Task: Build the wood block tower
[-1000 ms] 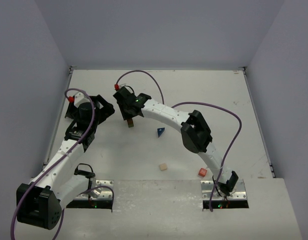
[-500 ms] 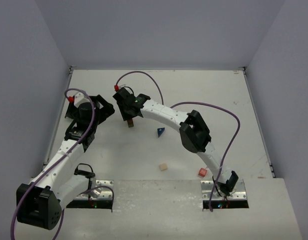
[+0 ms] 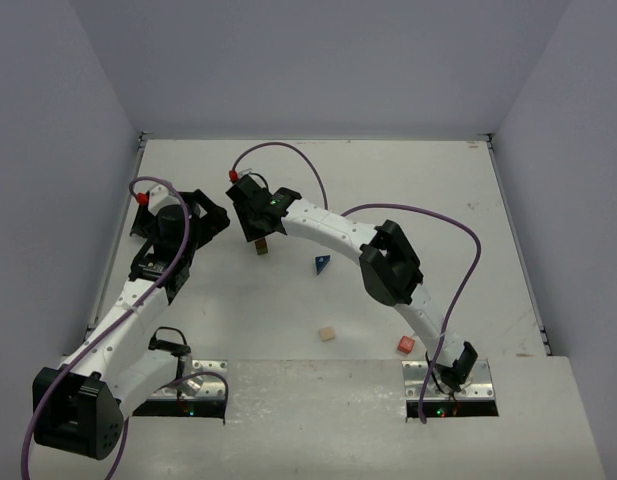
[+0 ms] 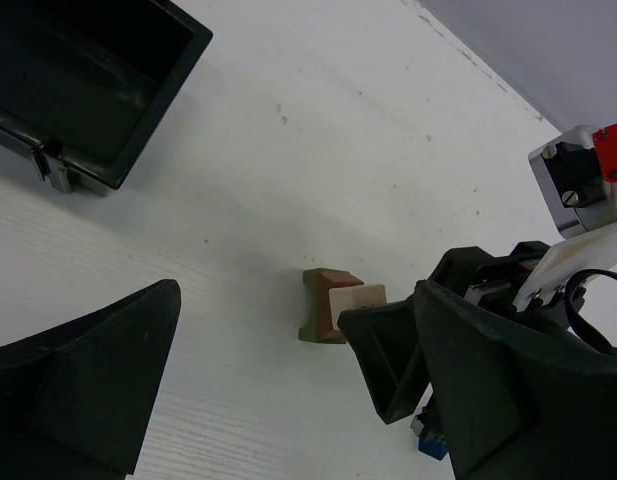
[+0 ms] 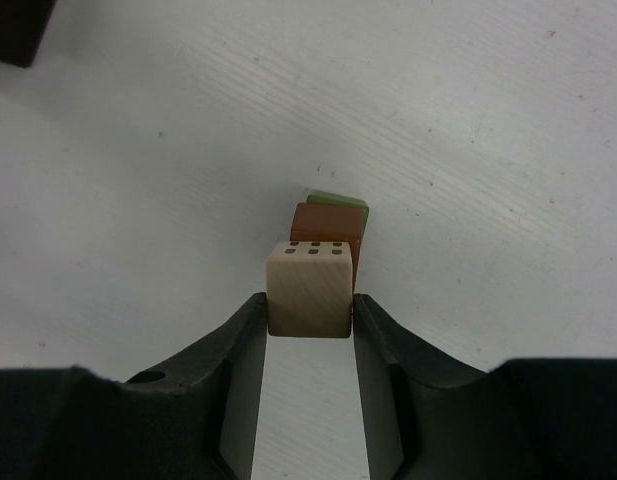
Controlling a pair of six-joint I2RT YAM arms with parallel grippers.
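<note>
**Scarcely anything has shifted: right gripper clasps plain tan wooden cube**

Left gripper gapes wide, empty. Mid-table, the clasped cube sits atop a reddish-brown wooden block. Rightward lie a blue triangular wooden wedge, a second tan wooden cube and a red wooden cube, apart.

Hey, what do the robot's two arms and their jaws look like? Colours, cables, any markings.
The left arm and right arm both have white links with bulky black joint housings. A purple cable loops along each, and a small red tab sits near each wrist. A green light glows on the right one. The jaws are matte black, broad and wedge-shaped.
</note>
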